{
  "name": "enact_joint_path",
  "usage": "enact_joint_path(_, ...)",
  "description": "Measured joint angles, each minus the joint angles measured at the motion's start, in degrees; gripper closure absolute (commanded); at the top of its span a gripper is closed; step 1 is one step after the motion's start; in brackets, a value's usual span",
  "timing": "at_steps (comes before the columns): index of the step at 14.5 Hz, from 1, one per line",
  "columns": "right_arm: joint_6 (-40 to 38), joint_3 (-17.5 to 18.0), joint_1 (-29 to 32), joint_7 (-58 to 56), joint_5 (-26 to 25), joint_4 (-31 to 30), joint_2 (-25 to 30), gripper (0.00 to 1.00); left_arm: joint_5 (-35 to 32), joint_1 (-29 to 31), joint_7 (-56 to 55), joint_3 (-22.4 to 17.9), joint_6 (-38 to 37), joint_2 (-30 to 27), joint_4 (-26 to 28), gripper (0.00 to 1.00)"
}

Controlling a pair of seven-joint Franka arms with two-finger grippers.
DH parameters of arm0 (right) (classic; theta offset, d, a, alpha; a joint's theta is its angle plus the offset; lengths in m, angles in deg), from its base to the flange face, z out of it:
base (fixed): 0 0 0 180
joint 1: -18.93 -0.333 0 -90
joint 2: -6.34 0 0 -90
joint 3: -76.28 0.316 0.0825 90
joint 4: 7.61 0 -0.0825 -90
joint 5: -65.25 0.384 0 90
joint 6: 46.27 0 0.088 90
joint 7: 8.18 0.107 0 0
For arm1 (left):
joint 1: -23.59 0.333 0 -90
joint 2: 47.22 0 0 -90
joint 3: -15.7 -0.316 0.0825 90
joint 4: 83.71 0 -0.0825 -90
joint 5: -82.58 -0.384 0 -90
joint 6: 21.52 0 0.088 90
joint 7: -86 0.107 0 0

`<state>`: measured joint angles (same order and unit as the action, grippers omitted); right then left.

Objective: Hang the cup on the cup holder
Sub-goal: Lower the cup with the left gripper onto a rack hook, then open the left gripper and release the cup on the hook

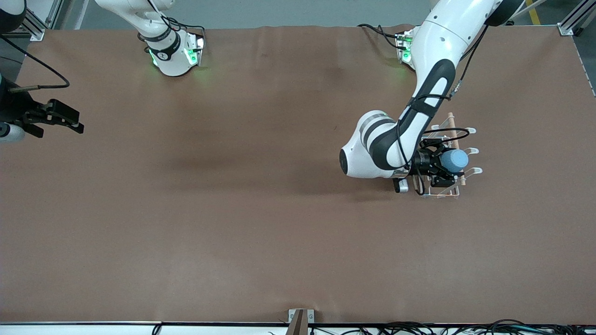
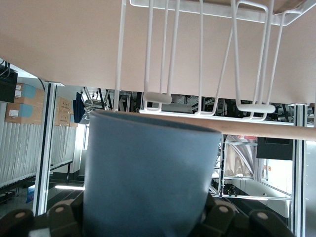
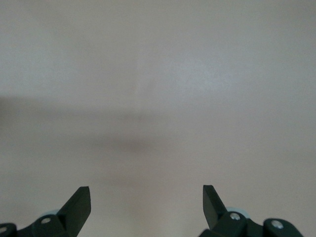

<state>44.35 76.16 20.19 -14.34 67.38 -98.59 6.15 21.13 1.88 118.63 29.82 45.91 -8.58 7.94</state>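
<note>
My left gripper [image 1: 448,168] is clamped on the cup [image 1: 454,160], and I hold it right over the rack [image 1: 450,156], the landmark for everything here. The rack stands on the brown table [image 1: 260,209] toward my left arm's end. In the front view the cup's pale blue closed end shows round just beside the rack's wooden rod [image 1: 457,150], above the middle prongs, with white loops sticking out past it on the side away from my wrist.

From my left wrist the cup [image 2: 148,177] fills the lower half of the picture, a matte blue wall with dark fingers [image 2: 219,217] pressed against it on both sides. The rack's white wire loops [image 2: 256,106] sit just past the cup's end, and the rod [image 2: 266,129] crosses close to it (whether cup and wire actually touch, I cannot tell). The cup is upside down in my grip, not upright.

My right gripper [image 1: 58,118] waits well apart from the rack, out at the right arm's end of the table, over its edge. Its jaws stand wide apart with nothing between them: from the right wrist I see only the two dark fingertips [image 3: 79,202] and bare table surface [image 3: 158,98].
</note>
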Motion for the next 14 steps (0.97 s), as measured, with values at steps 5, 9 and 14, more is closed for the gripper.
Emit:
enact_joint_path(5, 0.01, 0.0, 0.04, 0.0, 0.0, 1.16, 0.38, 0.0, -0.03, 0.01, -2.39, 0.0, 0.0, 1.42, 0.07, 0.38)
enact_joint_path(9, -0.38, 0.0, 0.05, 0.0, 0.0, 2.06, 0.56, 0.0, -0.45, 0.02, -2.46, 0.01, 0.07, 1.77, 0.25, 0.32)
enact_joint_path(14, -0.82, 0.0, 0.07, 0.01, 0.0, 2.06, 0.57, 0.0, -0.5, 0.14, -3.46, 0.0, 0.86, 2.1, 1.43, 0.0)
